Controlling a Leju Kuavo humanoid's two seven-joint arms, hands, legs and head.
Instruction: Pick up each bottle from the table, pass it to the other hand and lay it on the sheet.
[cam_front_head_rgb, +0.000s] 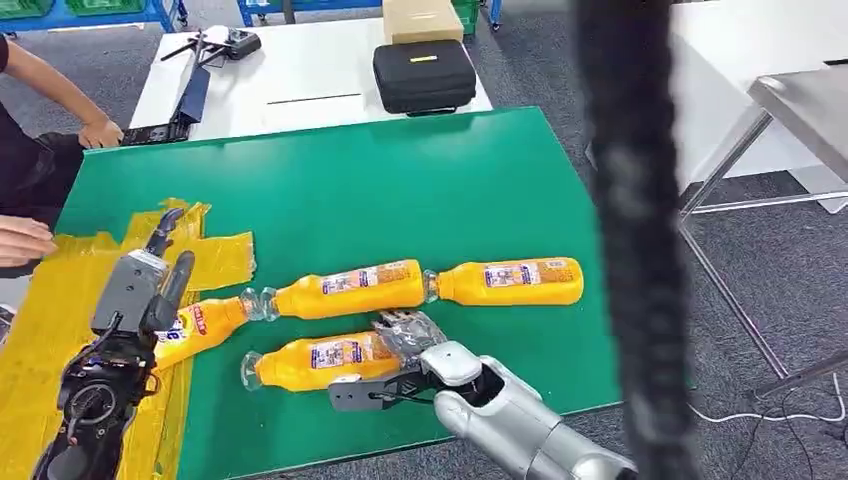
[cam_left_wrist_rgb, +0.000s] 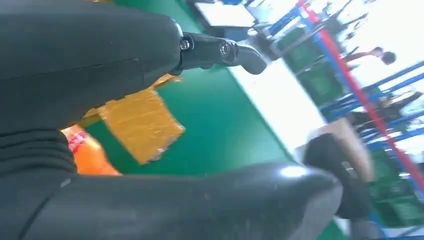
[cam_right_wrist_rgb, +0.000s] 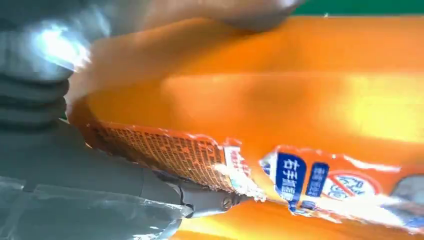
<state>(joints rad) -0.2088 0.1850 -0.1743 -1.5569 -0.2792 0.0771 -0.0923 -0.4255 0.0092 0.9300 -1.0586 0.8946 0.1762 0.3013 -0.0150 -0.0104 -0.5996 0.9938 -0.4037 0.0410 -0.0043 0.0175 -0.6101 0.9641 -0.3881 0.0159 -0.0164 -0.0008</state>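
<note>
Several orange bottles lie on the green mat (cam_front_head_rgb: 400, 190). The front bottle (cam_front_head_rgb: 310, 364) lies on its side, and my right hand (cam_front_head_rgb: 405, 358) grips its base end, fingers over the top and thumb on the near side. Close up, that front bottle (cam_right_wrist_rgb: 280, 100) and its label sit against the fingers (cam_right_wrist_rgb: 200, 197). A middle bottle (cam_front_head_rgb: 350, 288) and a right bottle (cam_front_head_rgb: 515, 281) lie end to end behind it. A fourth bottle (cam_front_head_rgb: 205, 325) lies at the edge of the yellow sheet (cam_front_head_rgb: 55, 330). My left hand (cam_front_head_rgb: 140, 290) hovers over that edge, open and empty, fingers (cam_left_wrist_rgb: 220, 50) spread.
A person's hands (cam_front_head_rgb: 20, 240) reach in at the left by the sheet. Behind the mat a white table carries a black case (cam_front_head_rgb: 425, 75), a cardboard box and a laptop. A thick black cable (cam_front_head_rgb: 630, 250) hangs in front of the camera on the right. A metal table (cam_front_head_rgb: 800, 100) stands right.
</note>
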